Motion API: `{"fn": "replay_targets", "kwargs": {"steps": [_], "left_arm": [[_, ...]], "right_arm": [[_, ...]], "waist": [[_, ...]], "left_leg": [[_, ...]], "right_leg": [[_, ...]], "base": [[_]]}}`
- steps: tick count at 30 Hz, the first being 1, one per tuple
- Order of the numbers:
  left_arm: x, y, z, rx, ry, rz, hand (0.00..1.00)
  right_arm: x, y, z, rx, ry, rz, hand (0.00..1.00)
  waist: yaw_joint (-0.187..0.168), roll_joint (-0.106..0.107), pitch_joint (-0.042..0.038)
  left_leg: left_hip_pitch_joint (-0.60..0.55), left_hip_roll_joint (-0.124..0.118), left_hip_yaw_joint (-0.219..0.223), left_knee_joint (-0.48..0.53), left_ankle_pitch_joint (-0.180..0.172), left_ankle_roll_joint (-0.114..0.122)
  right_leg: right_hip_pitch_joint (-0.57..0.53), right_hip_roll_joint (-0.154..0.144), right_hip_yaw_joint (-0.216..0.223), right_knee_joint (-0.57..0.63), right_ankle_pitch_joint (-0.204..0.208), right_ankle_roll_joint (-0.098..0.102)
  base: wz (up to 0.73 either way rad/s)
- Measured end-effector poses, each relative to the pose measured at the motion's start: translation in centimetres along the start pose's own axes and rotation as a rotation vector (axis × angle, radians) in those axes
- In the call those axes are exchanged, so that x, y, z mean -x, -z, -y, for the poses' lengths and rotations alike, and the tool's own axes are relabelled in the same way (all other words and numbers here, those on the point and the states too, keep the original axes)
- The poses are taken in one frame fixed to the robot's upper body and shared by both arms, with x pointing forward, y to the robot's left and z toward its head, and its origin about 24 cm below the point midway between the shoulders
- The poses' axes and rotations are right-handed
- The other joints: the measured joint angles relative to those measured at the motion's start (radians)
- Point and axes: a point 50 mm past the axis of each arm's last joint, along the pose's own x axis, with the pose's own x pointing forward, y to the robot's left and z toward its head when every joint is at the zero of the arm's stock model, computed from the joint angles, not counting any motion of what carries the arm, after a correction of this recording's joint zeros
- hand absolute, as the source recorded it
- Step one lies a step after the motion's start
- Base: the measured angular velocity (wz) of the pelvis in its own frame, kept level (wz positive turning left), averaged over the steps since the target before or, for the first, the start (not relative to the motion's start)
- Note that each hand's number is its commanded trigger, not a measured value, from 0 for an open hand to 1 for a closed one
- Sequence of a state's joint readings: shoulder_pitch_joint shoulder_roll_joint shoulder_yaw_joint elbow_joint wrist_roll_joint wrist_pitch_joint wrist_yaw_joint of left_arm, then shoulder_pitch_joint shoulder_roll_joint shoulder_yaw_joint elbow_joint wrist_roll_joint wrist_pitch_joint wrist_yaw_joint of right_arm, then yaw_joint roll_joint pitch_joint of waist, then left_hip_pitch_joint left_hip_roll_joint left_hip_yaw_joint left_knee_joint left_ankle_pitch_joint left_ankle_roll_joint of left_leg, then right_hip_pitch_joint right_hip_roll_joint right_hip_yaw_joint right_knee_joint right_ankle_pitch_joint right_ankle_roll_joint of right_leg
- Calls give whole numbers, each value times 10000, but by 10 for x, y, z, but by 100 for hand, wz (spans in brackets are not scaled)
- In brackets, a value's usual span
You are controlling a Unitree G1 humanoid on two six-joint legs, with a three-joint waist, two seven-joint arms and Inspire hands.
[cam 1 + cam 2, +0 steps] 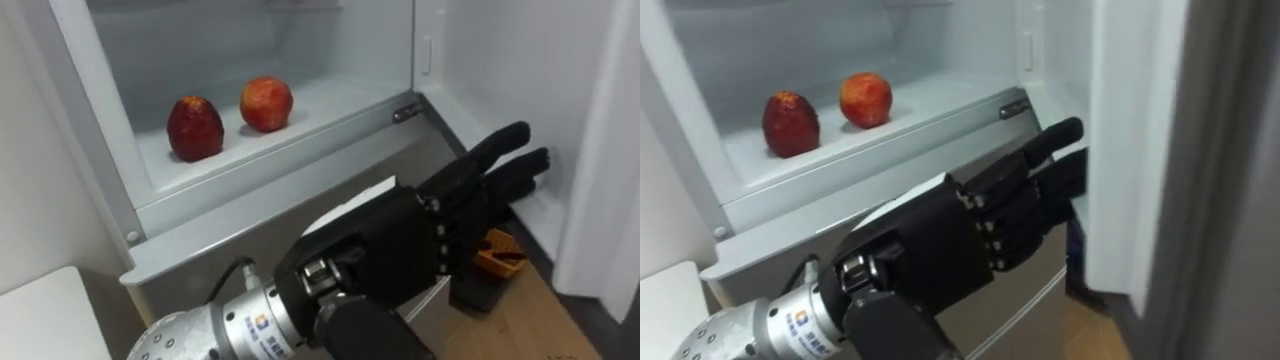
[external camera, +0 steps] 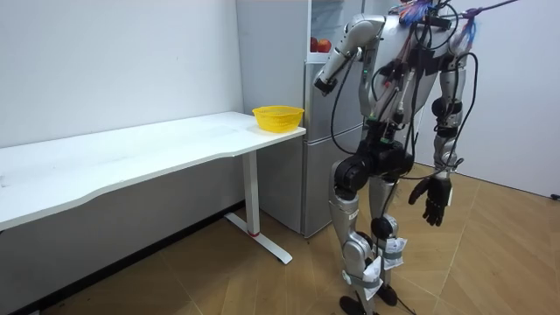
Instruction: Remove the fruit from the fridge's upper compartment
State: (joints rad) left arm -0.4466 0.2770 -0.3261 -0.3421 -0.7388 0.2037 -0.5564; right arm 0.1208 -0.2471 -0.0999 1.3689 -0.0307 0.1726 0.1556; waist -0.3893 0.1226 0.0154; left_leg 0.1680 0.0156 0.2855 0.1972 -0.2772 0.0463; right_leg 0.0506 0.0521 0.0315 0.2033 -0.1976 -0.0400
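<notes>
**Left hand raised at the open upper fridge, apples not yet touched**

Two apples are seen on the white shelf (image 1: 340, 100) of the open upper compartment: a dark red apple (image 1: 195, 128) on the left and a lighter red apple (image 1: 266, 104) just beside it on the right, apart from each other. Both are set near the shelf's front edge, so a reach from outside is judged to be easy. The fridge door (image 1: 1140, 150) is swung wide on the right, leaving the opening clear.

The left hand (image 1: 400, 250) is held up in front of the compartment, below and to the right of the fruit, well apart from both apples. Its fingers (image 1: 505, 155) are stretched out straight and lie close together, pointing towards the inner side of the open door; nothing is held by them. This posture is judged to be a push, with the hand at the door's inner side to swing it further open.

The right hand (image 2: 435, 199) is hung at the robot's side, its fingers loose and empty.
</notes>
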Motion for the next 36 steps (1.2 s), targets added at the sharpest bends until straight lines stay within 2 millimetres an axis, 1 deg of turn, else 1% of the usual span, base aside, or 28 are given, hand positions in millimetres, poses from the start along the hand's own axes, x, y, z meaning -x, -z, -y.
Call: {"fn": "replay_targets", "kwargs": {"steps": [2,6,12,16,19,20,21,22,25,26,27,28,29,30,31,33,34,35,36], "left_arm": [[-4,0,2,65,150,38,0],[-11,1,7,212,425,160,0],[-18,2,13,321,813,225,0],[-19,2,13,331,818,245,0],[-16,1,11,205,746,112,0],[-14,0,9,107,636,78,0],[-12,-4,6,-29,474,136,0],[-10,-6,4,-136,348,178,0],[1,-20,-6,-1028,-448,230,0],[8,-27,-10,-1486,-829,233,0],[20,-34,-15,-1921,-1416,255,0],[27,-38,-17,-2177,-1819,280,0],[39,-46,-20,-2668,-2586,340,0],[43,-50,-21,-2956,-2909,340,0],[53,-59,-22,-3702,-3560,325,0],[77,-78,-22,-4941,-5033,613,0],[83,-81,-22,-5271,-5452,667,0],[96,-90,-20,-6035,-6302,689,0],[109,-98,-20,-6665,-7260,868,0]], "right_arm": [[0,-1,-1,-227,-44,18,0],[0,-5,0,-278,16,191,0],[1,-8,2,-366,107,284,0],[1,-7,4,-454,117,268,0],[1,-5,5,-351,168,170,0],[1,-8,5,-356,190,221,0],[1,-6,6,-389,240,194,0],[1,-6,6,-390,281,200,0],[1,-2,8,-324,508,164,0],[1,1,8,-299,539,148,0],[1,1,9,-436,565,212,0],[1,1,9,-485,583,223,0],[1,3,10,-519,618,291,0],[1,5,10,-521,636,295,0],[1,6,11,-590,701,325,0],[1,9,13,-429,844,319,0],[1,10,13,-432,866,314,0],[1,14,12,-269,980,276,0],[0,17,11,-84,1109,260,0]], "waist": [[-133,48,2],[-208,53,1],[-226,54,0],[-200,58,-3],[-92,59,-4],[33,61,-5],[203,65,-8],[264,64,-8],[626,48,3],[914,32,9],[1194,23,6],[1263,-9,2],[1425,-58,-19],[1531,-79,-30],[1880,-124,-53],[2335,-269,-123],[2507,-314,-140],[2834,-428,-148],[3111,-552,-201]], "left_leg": [[-9,15,17,1,0,0],[-16,33,26,-4,0,-1],[-32,43,67,-21,0,-1],[-26,50,125,-19,0,-1],[-5,57,96,-21,1,-1],[-13,60,84,-23,1,-1],[-19,66,81,-23,1,-1],[-20,68,80,-23,1,-1],[-59,65,-256,-26,1,-1],[-60,64,-332,-38,12,-21],[-33,59,-428,-105,50,-83],[-34,59,-519,-112,59,-97],[-64,61,-721,-112,63,-105],[-71,64,-778,-113,63,-105],[-93,64,-890,-104,67,-111],[-164,55,-1131,-92,87,-142],[-150,56,-1187,-92,91,-147],[-73,58,-1345,-90,94,-152],[-45,59,-1423,-85,94,-152]], "right_leg": [[6,15,0,-24,-3,-7],[22,32,-10,-92,10,-37],[33,37,-32,-155,23,-55],[23,45,-12,-151,23,-56],[15,65,27,-121,28,-64],[-3,74,54,-98,30,-67],[-7,98,119,-67,34,-75],[-5,102,130,-63,36,-77],[4,97,-37,18,30,-90],[-4,103,-44,35,34,-98],[19,103,-81,14,47,-120],[37,103,-118,-9,53,-130],[60,97,-225,-13,57,-140],[58,92,-302,-15,57,-142],[36,74,-441,-2,52,-160],[72,23,-753,7,33,-193],[112,22,-837,6,30,-197],[195,26,-906,1,13,-222],[244,15,-1044,-43,-3,-243]], "base": [[0],[0],[0],[0],[-5],[-13],[-13],[-6],[7],[0],[5],[23],[31],[39],[31],[41],[34],[23],[28]]}}
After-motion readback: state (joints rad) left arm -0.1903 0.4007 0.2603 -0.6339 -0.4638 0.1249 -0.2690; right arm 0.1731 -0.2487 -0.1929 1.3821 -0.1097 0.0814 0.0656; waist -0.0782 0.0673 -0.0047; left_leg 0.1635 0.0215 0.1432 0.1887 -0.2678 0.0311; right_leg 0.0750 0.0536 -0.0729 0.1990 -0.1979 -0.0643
